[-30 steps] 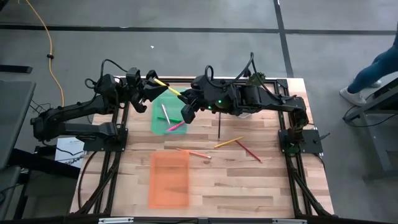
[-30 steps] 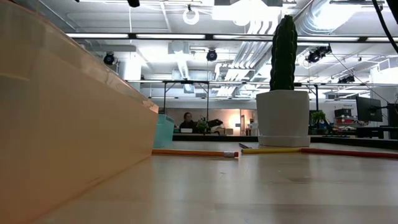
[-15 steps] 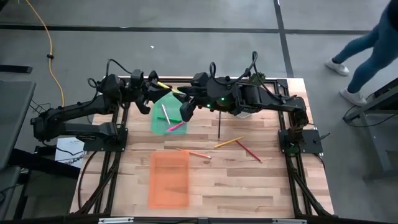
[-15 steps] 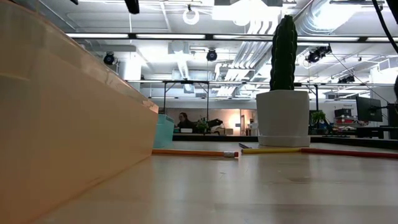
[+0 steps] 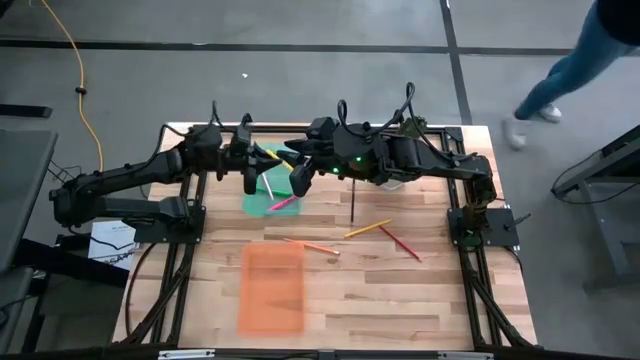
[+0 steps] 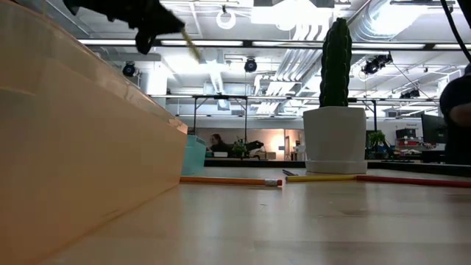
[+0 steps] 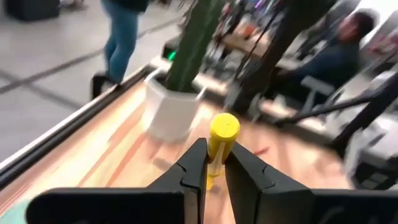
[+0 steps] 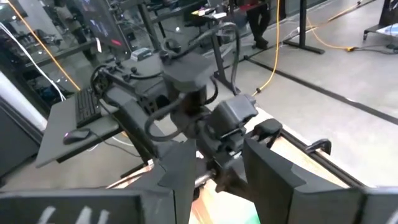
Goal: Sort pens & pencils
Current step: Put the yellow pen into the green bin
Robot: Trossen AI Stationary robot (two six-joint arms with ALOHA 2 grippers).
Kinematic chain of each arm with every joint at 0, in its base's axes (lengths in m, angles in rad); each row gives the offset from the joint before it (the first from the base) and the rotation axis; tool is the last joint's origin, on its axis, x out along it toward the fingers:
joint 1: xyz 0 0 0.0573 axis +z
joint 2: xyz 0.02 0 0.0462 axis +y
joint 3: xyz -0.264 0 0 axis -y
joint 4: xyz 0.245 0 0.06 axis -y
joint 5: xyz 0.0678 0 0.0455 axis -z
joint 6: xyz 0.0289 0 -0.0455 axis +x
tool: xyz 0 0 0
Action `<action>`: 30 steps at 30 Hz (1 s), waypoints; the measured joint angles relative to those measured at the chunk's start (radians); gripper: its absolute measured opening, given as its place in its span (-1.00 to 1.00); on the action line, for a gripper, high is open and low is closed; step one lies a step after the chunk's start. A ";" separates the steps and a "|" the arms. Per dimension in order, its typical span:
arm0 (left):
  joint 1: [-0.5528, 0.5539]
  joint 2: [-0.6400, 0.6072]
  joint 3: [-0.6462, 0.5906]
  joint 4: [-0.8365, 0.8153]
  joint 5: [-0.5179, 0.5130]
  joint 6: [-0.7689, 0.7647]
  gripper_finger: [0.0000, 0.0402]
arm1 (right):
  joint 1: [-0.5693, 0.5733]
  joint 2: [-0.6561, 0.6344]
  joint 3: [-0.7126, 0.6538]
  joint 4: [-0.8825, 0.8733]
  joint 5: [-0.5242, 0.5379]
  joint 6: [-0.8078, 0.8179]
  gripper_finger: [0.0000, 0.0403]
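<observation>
Left pincer (image 7: 214,167) clamping yellow pen (image 7: 221,140); right pincer (image 8: 217,158) agape

- Two dark, near-black jointed arms, the left arm (image 5: 120,182) and the right arm (image 5: 420,160), are built of blocky matte segments.
- Thin black cables loop in arcs above the right arm's housings, and one loop rises over the left arm.
- A small green indicator light (image 5: 352,161) glows on the right arm's casing.
- The left gripper (image 7: 214,169) ends in two black, angular, wedge-shaped fingers.
- The right gripper (image 8: 214,171) carries two broader, flat, dark grey fingers.
</observation>
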 joint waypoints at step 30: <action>-0.001 0.169 0.000 -0.424 -0.173 0.113 -0.81 | 0.022 0.000 0.000 -0.139 -0.051 0.002 -0.37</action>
